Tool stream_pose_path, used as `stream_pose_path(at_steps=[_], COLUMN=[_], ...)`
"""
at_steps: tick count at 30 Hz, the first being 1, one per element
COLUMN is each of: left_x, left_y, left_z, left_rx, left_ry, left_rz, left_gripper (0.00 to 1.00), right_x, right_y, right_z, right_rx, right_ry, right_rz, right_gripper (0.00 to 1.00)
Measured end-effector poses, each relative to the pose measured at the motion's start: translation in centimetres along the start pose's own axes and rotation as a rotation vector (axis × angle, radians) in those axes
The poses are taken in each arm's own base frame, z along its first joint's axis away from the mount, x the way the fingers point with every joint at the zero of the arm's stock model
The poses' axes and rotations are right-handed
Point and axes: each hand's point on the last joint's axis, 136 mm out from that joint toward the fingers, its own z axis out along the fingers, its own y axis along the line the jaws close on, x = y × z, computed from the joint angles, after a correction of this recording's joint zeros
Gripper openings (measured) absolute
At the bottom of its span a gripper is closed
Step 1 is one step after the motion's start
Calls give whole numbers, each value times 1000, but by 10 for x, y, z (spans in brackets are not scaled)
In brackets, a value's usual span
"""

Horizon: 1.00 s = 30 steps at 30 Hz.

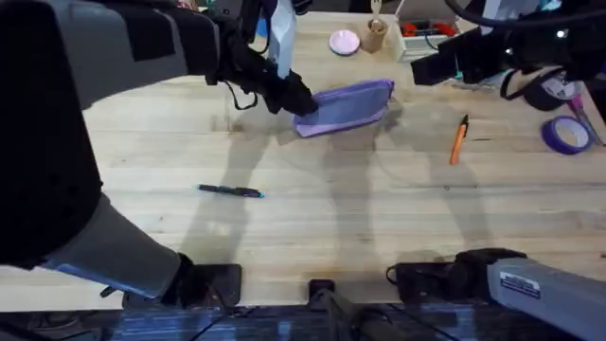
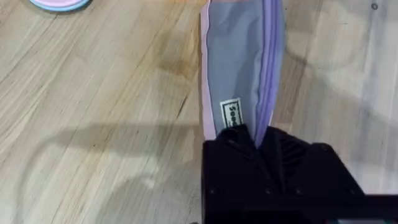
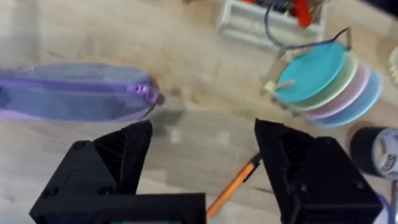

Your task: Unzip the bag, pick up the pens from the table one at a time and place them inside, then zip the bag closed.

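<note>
Bag (image 1: 346, 104) end is clamped by left gripper (image 2: 256, 142); right gripper (image 3: 203, 163) hangs spread, empty. Risk: bag dragged if zipper pull (image 3: 151, 94) is missed.

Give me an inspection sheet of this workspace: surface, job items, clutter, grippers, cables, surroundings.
Surface: light wooden table, plank grain visible.
Job's things: purple bag lying at the far middle, zipper appears closed; dark pen on the near left; orange pen on the right, both loose on the table.
Clutter: purple tape roll at the right edge; pink dish and a small cup at the far edge; stack of coloured discs.
Grippers: left gripper clamped on the bag's end; right gripper open above the table, holding nothing.
Cables: dark cable hanging by the left arm.
Surroundings: dark area with cables and equipment past the near edge of the table.
</note>
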Motion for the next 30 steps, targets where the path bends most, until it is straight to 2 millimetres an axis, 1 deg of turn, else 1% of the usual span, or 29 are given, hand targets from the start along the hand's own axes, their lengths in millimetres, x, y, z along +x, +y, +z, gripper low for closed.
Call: stream_pose_path(at_steps=[2, 3, 7, 11, 14, 17, 20, 22, 24, 27, 30], left_x=[0, 0, 0, 0, 0, 0, 0, 0, 0, 0, 0], left_y=[0, 0, 0, 0, 0, 0, 0, 0, 0, 0, 0], left_z=[0, 0, 0, 0, 0, 0, 0, 0, 0, 0, 0], left_rx=[0, 0, 0, 0, 0, 0, 0, 0, 0, 0, 0], left_ry=[0, 0, 0, 0, 0, 0, 0, 0, 0, 0, 0], left_rz=[0, 0, 0, 0, 0, 0, 0, 0, 0, 0, 0], left_gripper=[45, 45, 46, 46, 46, 46, 45, 45, 45, 44, 44], right_x=[-1, 2, 8, 15, 19, 19, 20, 23, 27, 32, 35], right_y=[-1, -11, -35, -62, -75, -76, -68, -61, -57, -57, -56], right_z=[0, -2, -8, -21, -31, -41, -46, -43, -35, -24, -18], right_rx=[-8, -107, -171, -217, -241, -299, -371, -422, -465, -496, -510], right_ry=[-10, -58, -125, -211, -267, -328, -360, -359, -351, -342, -334], right_rz=[-21, -45, 0, 66, 105, 123, 128, 129, 135, 141, 145], right_gripper=[995, 993, 994, 992, 992, 992, 992, 992, 992, 995, 995])
